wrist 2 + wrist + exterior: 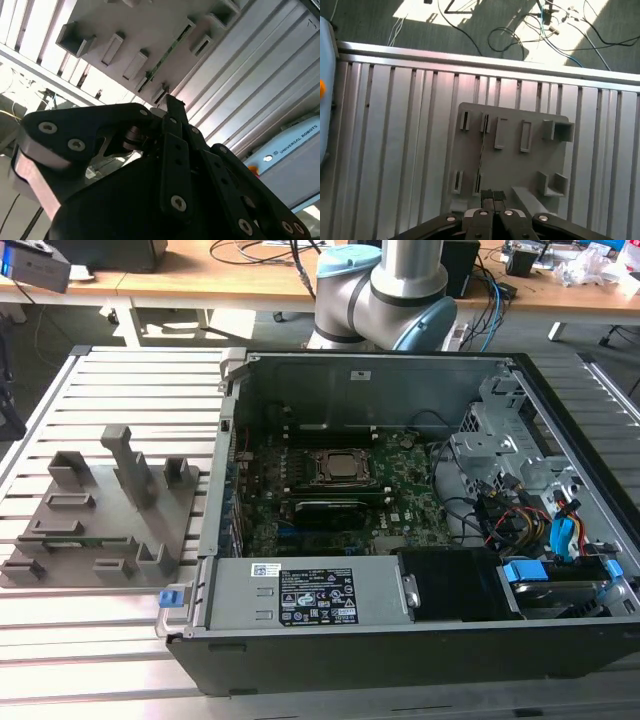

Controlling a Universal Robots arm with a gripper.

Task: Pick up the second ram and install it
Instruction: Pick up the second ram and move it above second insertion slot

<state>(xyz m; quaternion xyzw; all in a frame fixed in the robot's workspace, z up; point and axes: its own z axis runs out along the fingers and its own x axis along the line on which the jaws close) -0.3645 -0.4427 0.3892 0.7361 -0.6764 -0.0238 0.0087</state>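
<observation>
Exterior view, starting from its left: the grey holder tray [110, 523] lies flat on the slatted metal table [90, 640], with its posts and slots facing up. Just beside the tray, toward the exterior view's right, stands the open computer case [400, 650], and the green motherboard [400, 505] lies on its floor. Behind the case's far wall, well apart from the tray, the arm [385, 285] rises steeply, its grey and pale-blue joints stacked one over the other.

In both wrist views the second ram [481, 155] stands on its long edge in a pair of the tray's slots. It shows as a thin green strip (seen edge-on, so its chips cannot be made out). In the first wrist view the gripper [492, 194] hangs above the tray and apart from it, pointing straight down. Its tips sit over the tray's edge, roughly in line with one end of the stick.

In the second wrist view the black fingers [175, 155] are drawn together, seemingly pad against pad, and grip nothing. The stick sits untouched in the tray.
</observation>
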